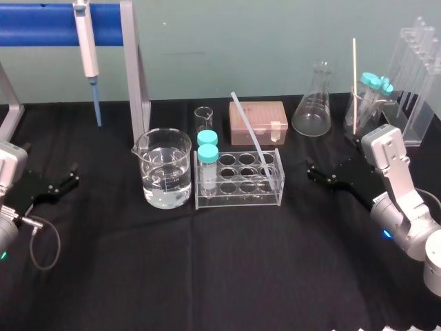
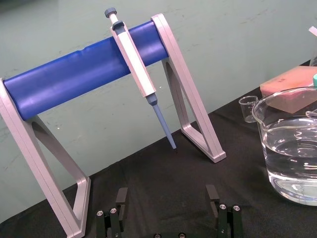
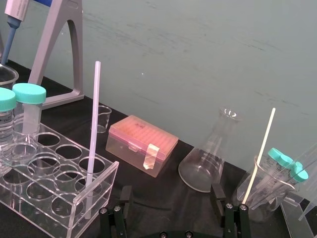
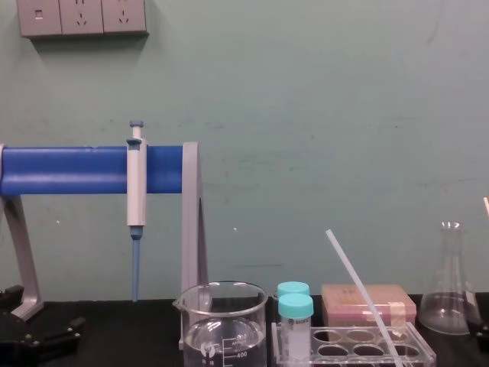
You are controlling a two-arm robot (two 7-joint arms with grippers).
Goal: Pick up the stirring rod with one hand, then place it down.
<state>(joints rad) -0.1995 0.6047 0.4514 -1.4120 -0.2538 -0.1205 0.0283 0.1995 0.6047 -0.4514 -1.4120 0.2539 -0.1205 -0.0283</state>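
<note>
Right claw (image 3: 172, 194) and left claw (image 2: 167, 193) sat wide open, empty; grabbing the leaning stirring rod (image 1: 251, 131) sideways might've toppled its rack (image 1: 238, 196).

Teal wall (image 4: 321, 115); white sockets (image 4: 82, 17)

left pincer (image 1: 67, 176): low over the bench near its left edge, pointing inward toward the middle, fingers (image 2: 121, 199) spread wide. left arm (image 1: 8, 171) comes in from the left edge. right pincer (image 1: 320, 176): mirrored near the right edge, also low and pointing inward, jaws wide apart. right arm (image 1: 403, 207) rises from the front right corner, wrist about level.
</note>
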